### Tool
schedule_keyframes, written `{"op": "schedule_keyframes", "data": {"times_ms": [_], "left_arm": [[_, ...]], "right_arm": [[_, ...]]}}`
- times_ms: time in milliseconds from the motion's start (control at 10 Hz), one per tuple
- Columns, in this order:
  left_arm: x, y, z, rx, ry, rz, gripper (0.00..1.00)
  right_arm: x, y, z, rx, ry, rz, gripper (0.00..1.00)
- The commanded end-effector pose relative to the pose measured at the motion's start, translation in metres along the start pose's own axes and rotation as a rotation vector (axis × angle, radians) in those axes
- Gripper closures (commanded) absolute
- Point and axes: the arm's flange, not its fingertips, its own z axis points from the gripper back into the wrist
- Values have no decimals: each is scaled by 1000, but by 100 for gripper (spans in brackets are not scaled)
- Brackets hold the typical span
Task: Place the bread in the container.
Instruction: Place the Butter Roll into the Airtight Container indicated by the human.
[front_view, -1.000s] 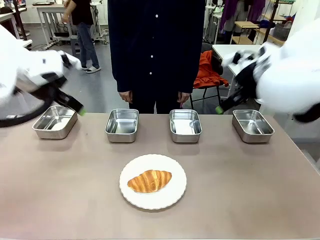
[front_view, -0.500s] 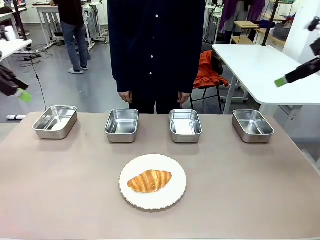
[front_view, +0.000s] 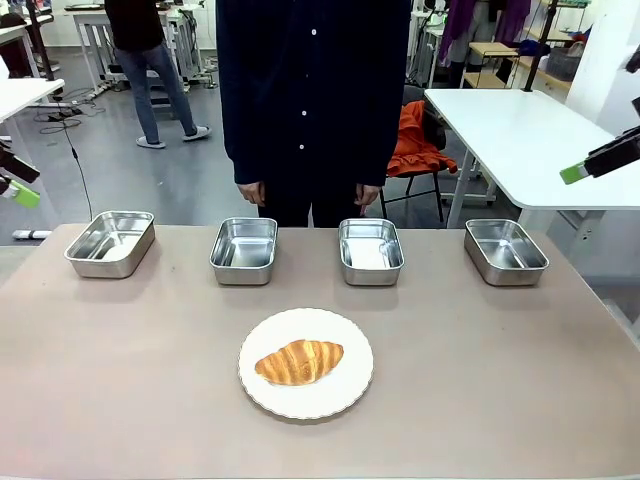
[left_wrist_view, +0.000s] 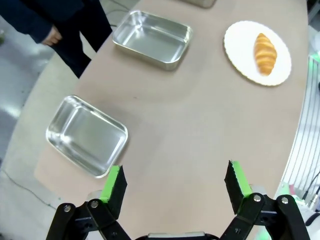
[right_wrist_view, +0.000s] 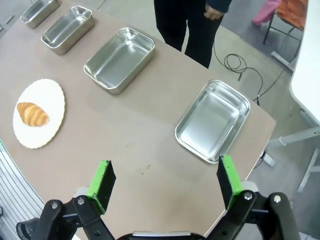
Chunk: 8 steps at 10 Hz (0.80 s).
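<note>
The bread (front_view: 299, 362), a golden-brown croissant, lies on a white scalloped plate (front_view: 345, 395) at the front middle of the table. Several alike steel containers stand empty in a row behind it, the outermost at the left (front_view: 110, 243) and at the right (front_view: 505, 251). My left gripper (left_wrist_view: 175, 182) is open, high above the table's left end near a tray (left_wrist_view: 86, 136); its green fingertip (front_view: 24, 194) peeks in at the picture's left edge. Equally open and empty, my right gripper (right_wrist_view: 165, 177) hangs above the right end over a tray (right_wrist_view: 212, 120). Both are far from the croissant (left_wrist_view: 265, 46) (right_wrist_view: 33, 114).
A person in dark clothes stands at the far side behind the two middle trays (front_view: 244, 250) (front_view: 370, 251), with hands (front_view: 250, 192) hanging down. A white table (front_view: 520, 130) stands beyond at the right. The brown tabletop (front_view: 500, 370) around the plate is bare.
Both arms have pulled back from the outer trays, up and outward to the picture's edges. The croissant, plate and trays have not moved.
</note>
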Motion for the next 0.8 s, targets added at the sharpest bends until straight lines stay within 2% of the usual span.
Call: {"op": "schedule_keyframes", "data": {"times_ms": [0, 100, 300, 700], "left_arm": [[-5, 2, 4, 4, -10, 1, 0], [-14, 17, 17, -42, -34, 0, 0], [-34, 35, 42, -51, -152, 48, 0], [-53, 37, 71, 3, -310, 106, 0]], "right_arm": [[-1, -1, -1, 11, -8, 3, 0], [1, -25, 7, 26, -44, -5, 0], [-6, -49, 17, 36, -112, 5, 0], [-19, -84, 38, 57, -226, -59, 0]]}}
